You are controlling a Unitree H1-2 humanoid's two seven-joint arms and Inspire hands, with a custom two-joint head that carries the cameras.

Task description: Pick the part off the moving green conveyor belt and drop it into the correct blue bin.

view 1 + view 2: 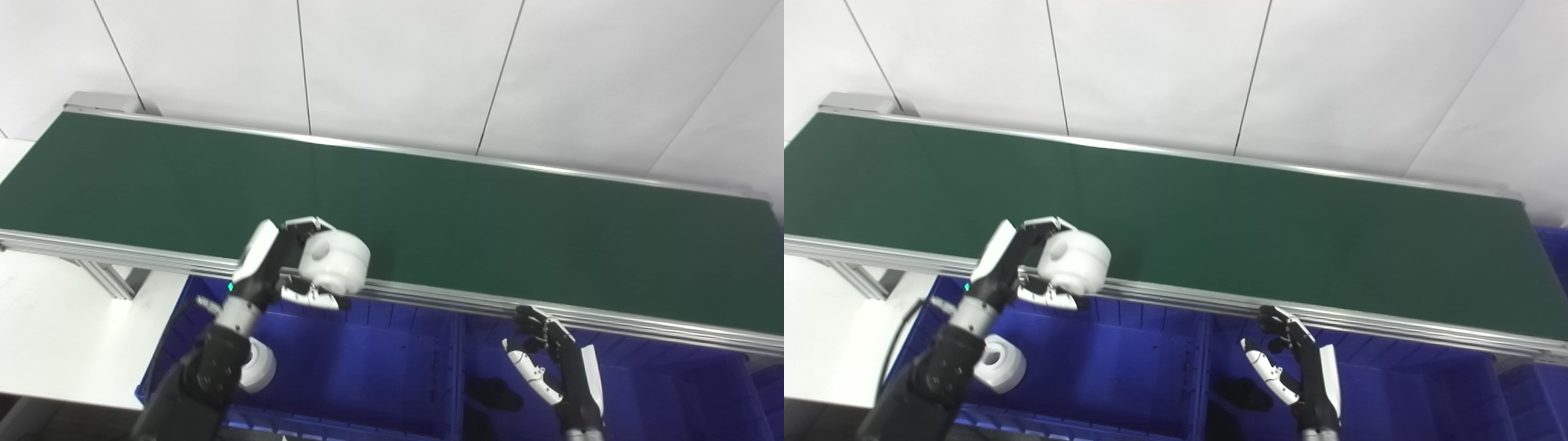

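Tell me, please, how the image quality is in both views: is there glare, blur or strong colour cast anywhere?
Left eye view: the white part in the left robot hand is overexposed, its surface detail washed out; the blue bin looks oversaturated. Right eye view: the green belt is evenly lit without glare; the right robot hand is sharp, while the dark part in the bin is hard to read.

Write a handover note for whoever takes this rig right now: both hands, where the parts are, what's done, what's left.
Left hand: shut on a white part, held at the near edge of the green belt, above the left blue bin.
Right hand: open, empty, waiting over the right blue bin.
Another white part already lies in the left bin; something dark lies in the right bin.
Done: part picked off the belt.
Left: release it into the correct bin, probably the left one.
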